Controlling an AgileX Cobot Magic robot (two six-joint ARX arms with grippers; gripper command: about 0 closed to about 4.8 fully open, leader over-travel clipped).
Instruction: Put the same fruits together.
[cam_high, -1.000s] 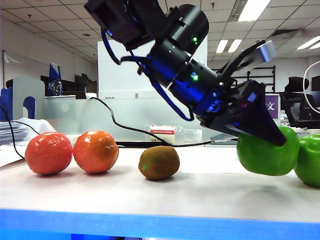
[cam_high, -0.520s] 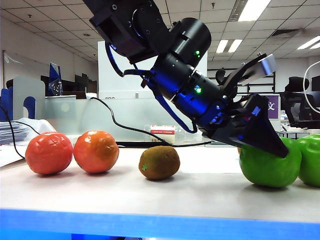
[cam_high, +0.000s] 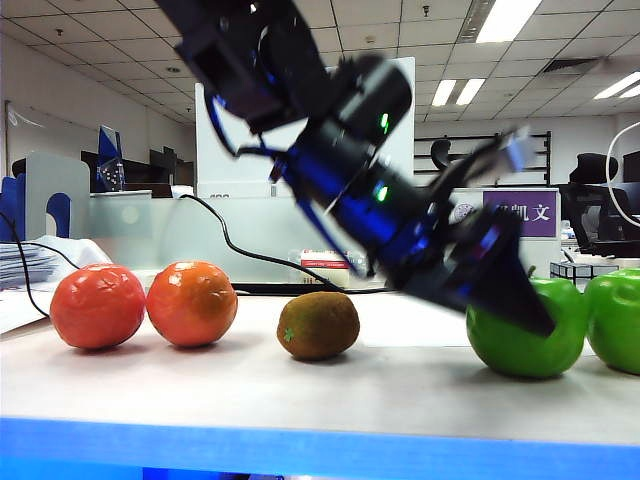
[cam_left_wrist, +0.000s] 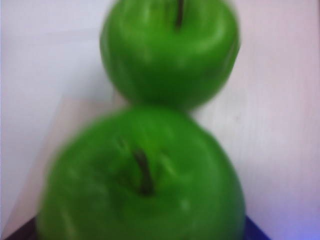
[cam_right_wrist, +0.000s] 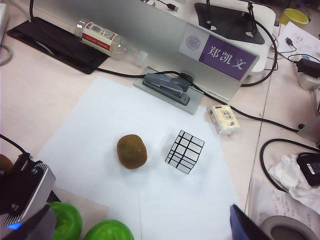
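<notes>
Two oranges (cam_high: 98, 305) (cam_high: 191, 302) sit side by side at the left of the table. A brown kiwi (cam_high: 318, 325) lies alone in the middle. At the right, two green apples (cam_high: 520, 345) (cam_high: 614, 320) stand touching each other on the table. My left gripper (cam_high: 527, 265) is open and straddles the nearer apple (cam_left_wrist: 142, 175), which fills its wrist view with the other apple (cam_left_wrist: 170, 50) just beyond it. In the right wrist view my right gripper (cam_right_wrist: 137, 227) hangs open and empty, high above the apples (cam_right_wrist: 107, 231). A kiwi (cam_right_wrist: 132, 151) lies there on white paper.
A black-and-white cube (cam_right_wrist: 184, 151) lies right of that kiwi. Behind them are a stapler (cam_right_wrist: 167, 86), a bottle (cam_right_wrist: 110, 37), a name sign (cam_right_wrist: 220, 55) and cables (cam_right_wrist: 260, 120). A small pale box (cam_right_wrist: 224, 120) lies past the paper's edge.
My left gripper has come down and set the green apple on the table against the other apple. Its fingers have spread wider and it has shifted slightly left.
</notes>
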